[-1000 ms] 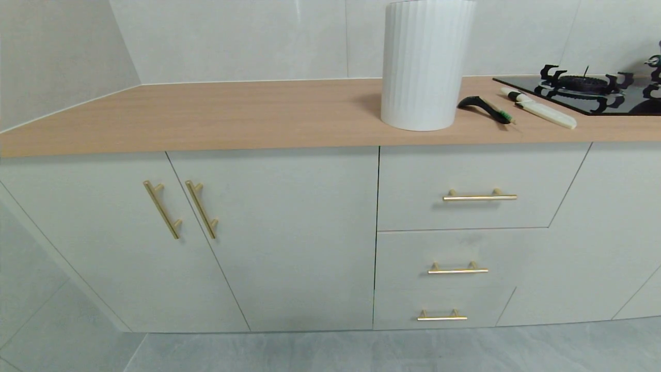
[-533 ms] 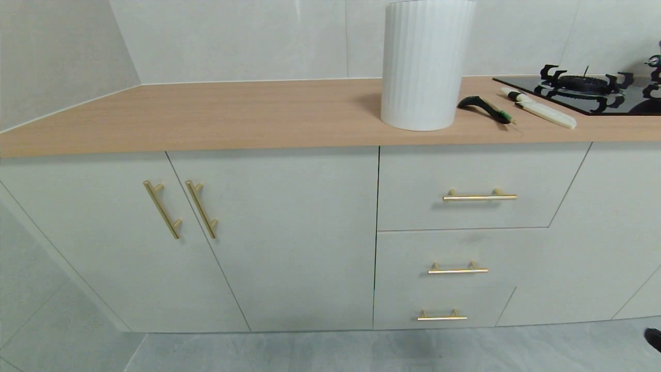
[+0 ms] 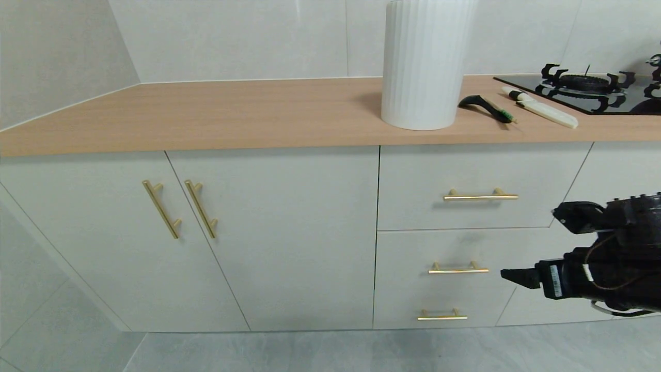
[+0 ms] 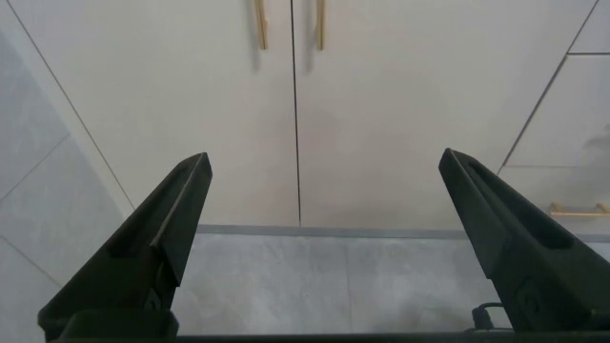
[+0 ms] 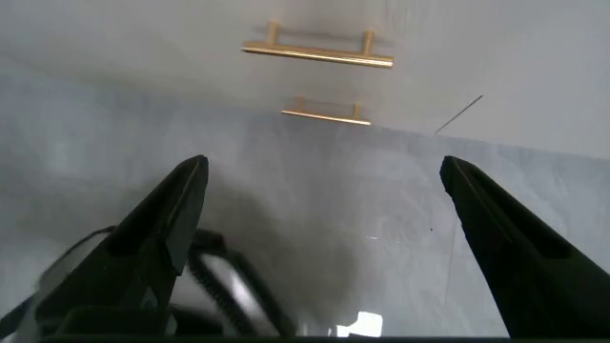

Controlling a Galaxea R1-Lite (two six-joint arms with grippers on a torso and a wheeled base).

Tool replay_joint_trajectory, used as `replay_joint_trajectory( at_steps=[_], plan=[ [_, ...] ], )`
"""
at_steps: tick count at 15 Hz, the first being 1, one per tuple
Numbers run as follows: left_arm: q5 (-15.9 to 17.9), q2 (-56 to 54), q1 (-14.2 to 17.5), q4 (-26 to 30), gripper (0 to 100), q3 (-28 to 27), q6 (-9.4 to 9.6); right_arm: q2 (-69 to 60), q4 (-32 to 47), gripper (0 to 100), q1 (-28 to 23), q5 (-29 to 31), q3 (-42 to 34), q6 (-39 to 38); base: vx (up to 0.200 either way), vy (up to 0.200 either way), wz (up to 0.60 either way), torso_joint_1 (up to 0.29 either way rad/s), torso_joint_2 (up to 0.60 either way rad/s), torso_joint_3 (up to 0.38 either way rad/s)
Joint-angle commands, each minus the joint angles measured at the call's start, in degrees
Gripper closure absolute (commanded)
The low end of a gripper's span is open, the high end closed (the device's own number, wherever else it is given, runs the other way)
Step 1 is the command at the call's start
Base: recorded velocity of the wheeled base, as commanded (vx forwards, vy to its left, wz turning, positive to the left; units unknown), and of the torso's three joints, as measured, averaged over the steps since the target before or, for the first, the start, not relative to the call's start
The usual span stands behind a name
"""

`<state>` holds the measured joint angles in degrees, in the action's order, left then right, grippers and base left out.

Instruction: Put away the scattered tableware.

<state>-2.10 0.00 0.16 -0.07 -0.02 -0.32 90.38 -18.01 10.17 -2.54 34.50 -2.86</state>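
**Both grippers empty; tableware lies on the far counter**

Left gripper (image 4: 324, 181): jaws spread wide, nothing between them, low before the cabinet doors (image 4: 400, 114).
Right gripper (image 3: 529, 243): jaws apart, empty, in front of the drawer stack (image 3: 413, 248).
On the counter (image 3: 232, 113) beyond, just right of the white ribbed container (image 3: 423, 64), are a black-handled utensil (image 3: 485, 107) and a white knife (image 3: 545, 110). They lie flat, near each other and apart, beside the hob (image 3: 583, 88).
Judgement: both are light, stiff, smooth and low-lying, so likely to skid. Pinch across each handle at mid-length and keep off the knife's blade end.
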Motion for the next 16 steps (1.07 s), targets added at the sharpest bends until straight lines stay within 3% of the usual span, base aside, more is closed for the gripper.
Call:
replay_joint_trajectory(
  at_steps=[1, 6, 9, 13, 16],
  plan=[
    [-0.01, 0.0, 0.02, -0.01, 0, 0.02, -0.03, 15.0, -5.46, 0, 0.29, 1.83, 0.92, 0.23, 0.0, 0.0, 0.0, 0.0, 0.0, 0.0],
    [-0.01, 0.09, 0.02, -0.01, 0, 0.02, -0.03, 30.03, -29.02, 0, 0.29, 7.63, -0.93, -0.12, 0.0, 0.0, 0.0, 0.0, 0.0, 0.0],
    [-0.01, 0.0, 0.02, -0.01, 0, 0.02, -0.03, 36.53, -38.95, 0, 0.29, 11.24, -1.1, -0.12, 0.0, 0.0, 0.0, 0.0, 0.0, 0.0],
    [-0.01, 0.0, 0.02, -0.01, 0, 0.02, -0.03, 41.98, -49.14, 0, 0.73, 12.99, -0.84, -0.04, 0.0, 0.0, 0.0, 0.0, 0.0, 0.0],
    [-0.01, 0.0, 0.02, -0.01, 0, 0.02, -0.03, 43.12, -50.64, 0, 0.73, 14.31, 0.13, -0.04, 0.0, 0.0, 0.0, 0.0, 0.0, 0.0]
  ],
)
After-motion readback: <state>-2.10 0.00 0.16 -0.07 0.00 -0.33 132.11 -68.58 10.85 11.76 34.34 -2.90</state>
